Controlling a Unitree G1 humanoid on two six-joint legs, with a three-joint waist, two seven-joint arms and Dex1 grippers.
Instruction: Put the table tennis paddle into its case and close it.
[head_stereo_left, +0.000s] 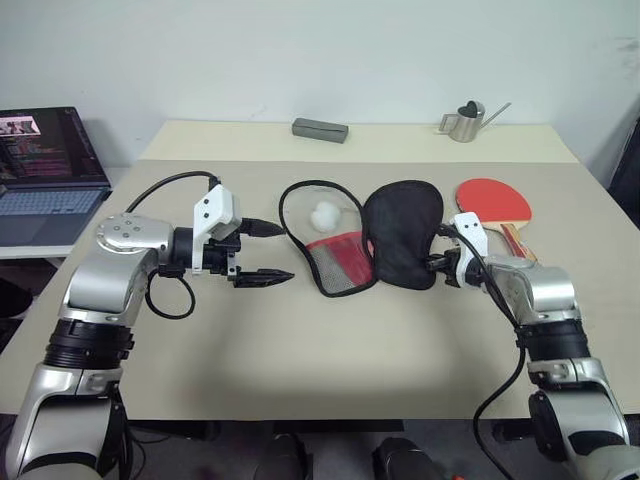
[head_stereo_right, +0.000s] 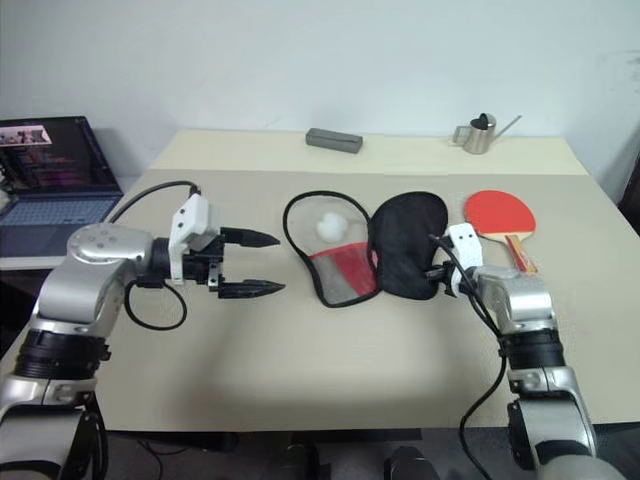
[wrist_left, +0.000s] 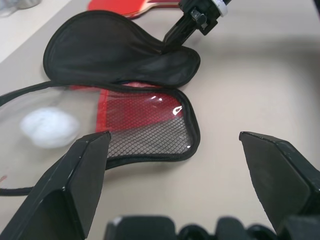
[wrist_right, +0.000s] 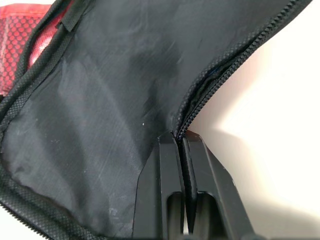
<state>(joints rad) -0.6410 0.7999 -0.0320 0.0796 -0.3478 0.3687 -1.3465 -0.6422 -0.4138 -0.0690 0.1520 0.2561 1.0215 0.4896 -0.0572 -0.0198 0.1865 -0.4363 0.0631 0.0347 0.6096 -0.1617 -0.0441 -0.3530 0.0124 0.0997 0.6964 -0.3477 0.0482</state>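
Observation:
The case (head_stereo_left: 403, 232) lies unzipped and spread flat at the table's middle. Its black half is on the right and its red half with the mesh pocket (head_stereo_left: 340, 262) is on the left. A small white ball (head_stereo_left: 325, 214) rests on the clear part of the left half. My right gripper (head_stereo_left: 437, 262) is shut on the black half's zip edge (wrist_right: 200, 95) at its right side. The table tennis paddle (head_stereo_left: 494, 200), a red blade on a wooden handle, lies flat just right of the case, beyond my right gripper. Left of the case my left gripper (head_stereo_left: 285, 251) hovers open and empty, pointing at it.
A grey block (head_stereo_left: 320, 129) and a small metal watering can (head_stereo_left: 465, 122) stand along the table's far edge. An open laptop (head_stereo_left: 45, 175) sits on a lower surface to the left. Bare tabletop (head_stereo_left: 300, 350) stretches in front of the case.

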